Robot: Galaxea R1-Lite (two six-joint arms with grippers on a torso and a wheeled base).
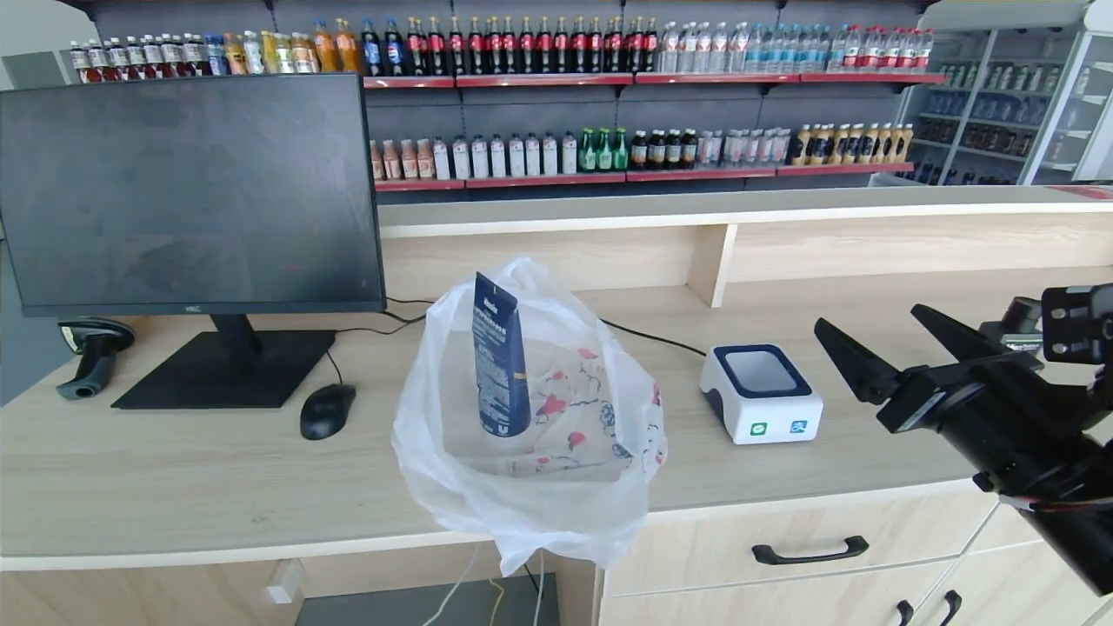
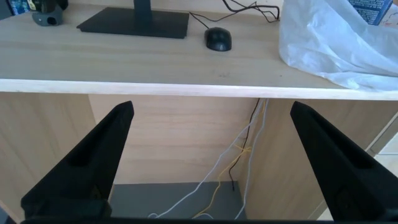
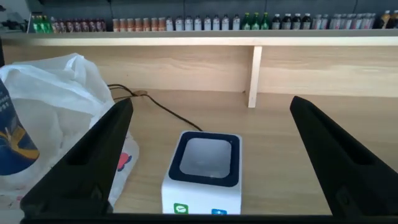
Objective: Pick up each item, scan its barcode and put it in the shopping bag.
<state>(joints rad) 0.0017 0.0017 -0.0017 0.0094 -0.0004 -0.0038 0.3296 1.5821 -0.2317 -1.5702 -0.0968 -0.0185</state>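
Observation:
A thin white shopping bag (image 1: 530, 469) stands open on the counter's front edge; it also shows in the left wrist view (image 2: 336, 43) and the right wrist view (image 3: 56, 106). A dark blue tube (image 1: 500, 356) stands upright inside it, its side visible as the tube (image 3: 12, 140). The white scanner box (image 1: 761, 393) with a dark window sits to the bag's right, seen closer as the scanner (image 3: 204, 171). My right gripper (image 1: 900, 343) hovers open and empty to the right of the scanner. My left gripper (image 2: 211, 162) hangs open in front of the counter's front edge, holding nothing.
A monitor (image 1: 187, 191) on its stand, a black mouse (image 1: 327, 410) and a handheld scanner (image 1: 91, 352) occupy the counter's left. Cables (image 2: 239, 162) hang under the counter. A raised wooden shelf (image 1: 739, 217) runs behind, with drawers (image 1: 809, 552) below right.

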